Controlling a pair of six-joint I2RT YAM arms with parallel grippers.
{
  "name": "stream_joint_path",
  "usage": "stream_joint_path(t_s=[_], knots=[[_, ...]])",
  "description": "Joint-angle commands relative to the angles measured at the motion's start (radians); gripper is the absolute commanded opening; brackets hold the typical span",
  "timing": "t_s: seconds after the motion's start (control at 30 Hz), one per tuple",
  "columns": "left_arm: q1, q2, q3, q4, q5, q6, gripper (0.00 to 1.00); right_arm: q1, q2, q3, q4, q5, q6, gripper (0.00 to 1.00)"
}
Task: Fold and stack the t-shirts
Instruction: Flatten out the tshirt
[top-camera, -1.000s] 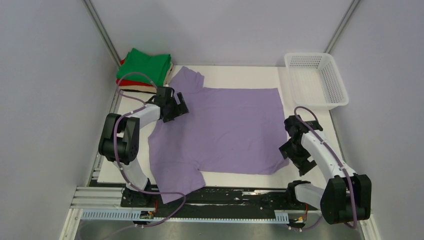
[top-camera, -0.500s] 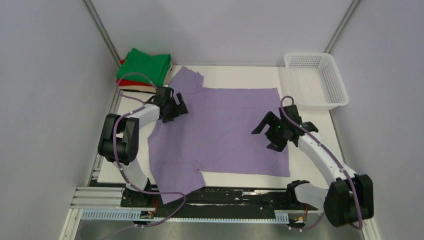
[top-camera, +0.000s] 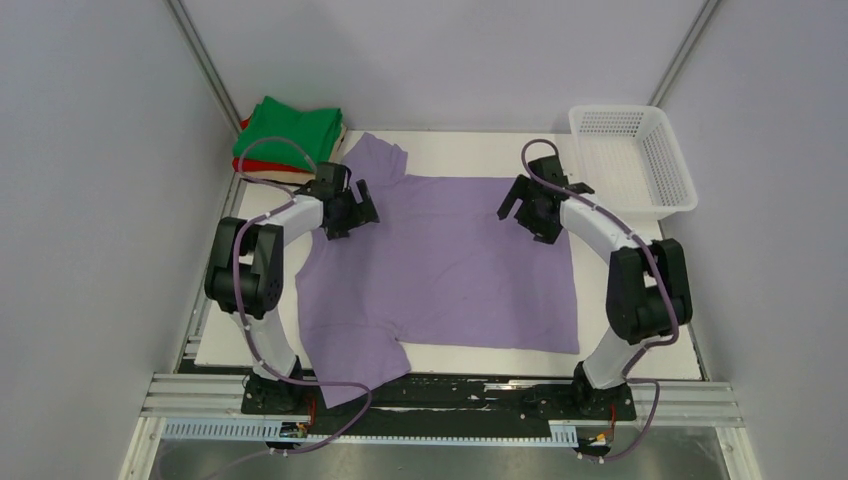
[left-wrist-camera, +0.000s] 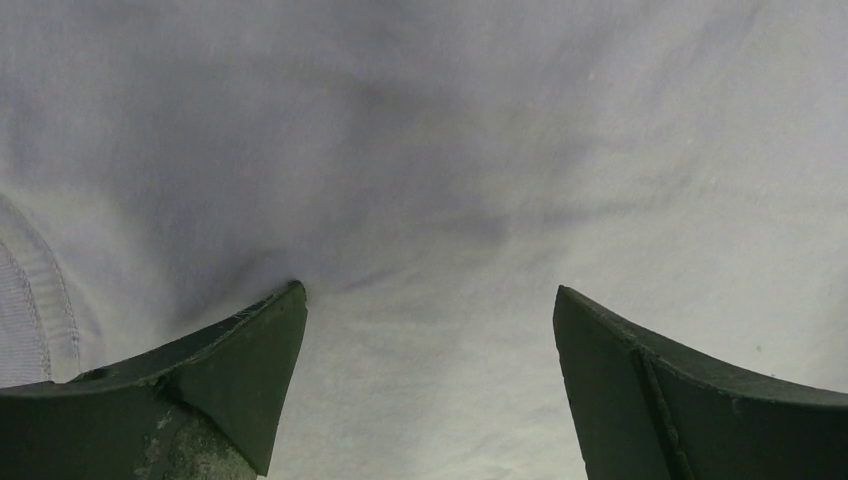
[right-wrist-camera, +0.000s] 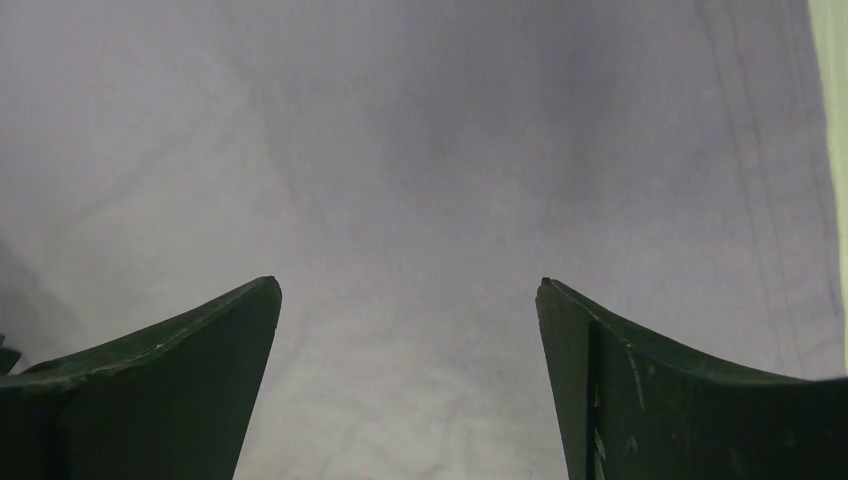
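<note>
A large lavender-purple t-shirt (top-camera: 440, 265) lies spread flat on the white table (top-camera: 470, 152). My left gripper (top-camera: 352, 212) is open, low over the shirt's upper left part near the far sleeve; its wrist view shows purple cloth (left-wrist-camera: 430, 180) between the spread fingers (left-wrist-camera: 240, 370). My right gripper (top-camera: 528, 208) is open over the shirt's far right corner; purple cloth (right-wrist-camera: 420, 170) fills its wrist view, with the shirt's edge and table at the right. Folded green (top-camera: 292, 130), red (top-camera: 258, 166) and beige shirts are stacked at the far left corner.
A white plastic mesh basket (top-camera: 632, 160) stands at the far right corner. Grey walls close in left, right and back. A rail runs along the near edge (top-camera: 440, 392).
My right arm has swung from the near right side across the shirt to its far right corner. My left gripper has barely moved.
</note>
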Motion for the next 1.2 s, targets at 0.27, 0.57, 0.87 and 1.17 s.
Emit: stream_joint_path(t_s=[0.27, 0.57, 0.87, 1.17], knots=[[0.008, 0.247, 0.306, -0.154, 0.019, 0.016, 1.0, -0.096, 0.355, 0.303, 0.037, 0.051, -0.112, 1.0], [0.008, 0.416, 0.505, -0.248, 0.009, 0.011, 1.0, -0.171, 0.576, 0.513, 0.019, -0.021, -0.133, 1.0], [0.015, 0.505, 0.698, -0.322, -0.005, 0.028, 1.0, -0.2, 0.687, 0.75, -0.052, -0.003, -0.144, 1.0], [-0.019, 0.161, 0.457, -0.278, -0.029, 0.088, 1.0, -0.122, 0.39, 0.583, -0.048, 0.063, -0.187, 1.0]])
